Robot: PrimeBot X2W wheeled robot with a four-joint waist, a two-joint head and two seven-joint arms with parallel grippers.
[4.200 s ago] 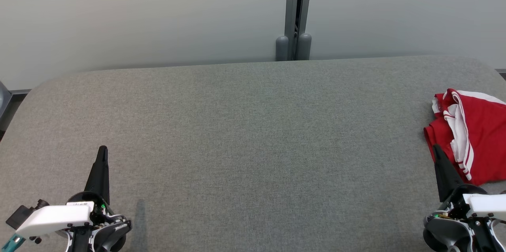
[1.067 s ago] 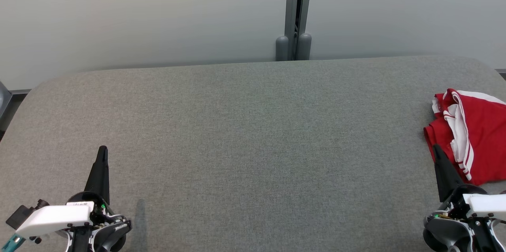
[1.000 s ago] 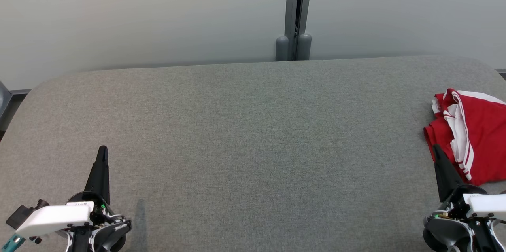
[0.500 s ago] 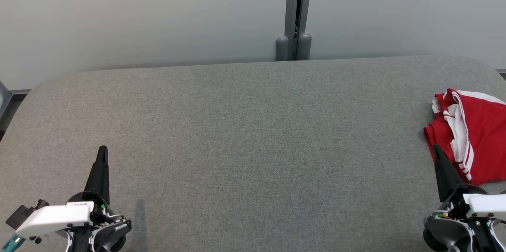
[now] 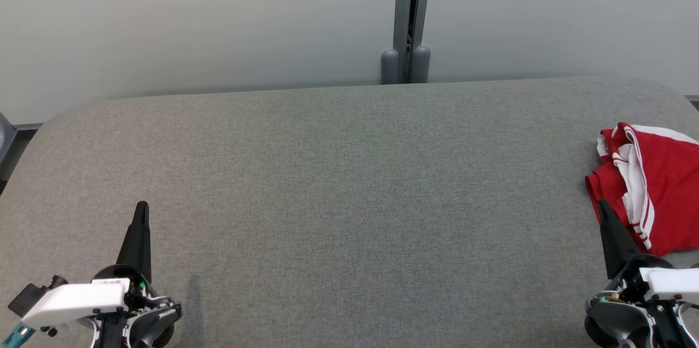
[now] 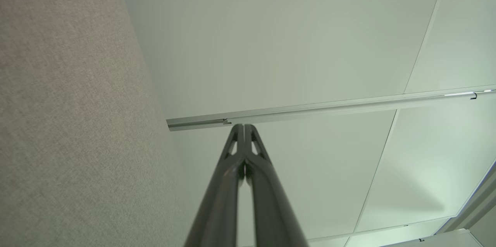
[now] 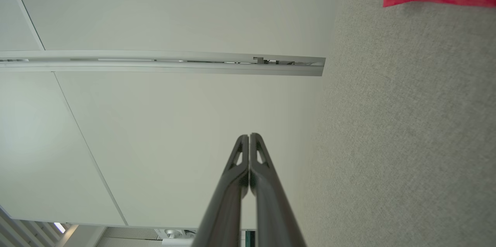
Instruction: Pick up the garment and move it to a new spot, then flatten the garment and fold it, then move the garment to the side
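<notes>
The garment point(image 5: 652, 184), red cloth with white striped trim, is lying bunched in loose folds at the far right of the grey padded table point(image 5: 349, 184), running off the head view's right edge. It is looking light, soft and limp (likely to sag and drag rather than slide), so I am judging the thick white-banded hem, or a pinch through a raised fold, to be offering the surest hold. The right gripper point(image 5: 603, 207) is holding its jaws pressed together on nothing. Its tip is showing against the garment's near-left edge in the head view, though I cannot tell whether it is touching, and the right wrist view is placing the cloth off to one side, apart from it. The left gripper point(image 5: 141, 208), jaws likewise closed and empty, is sitting well apart across the table.
</notes>
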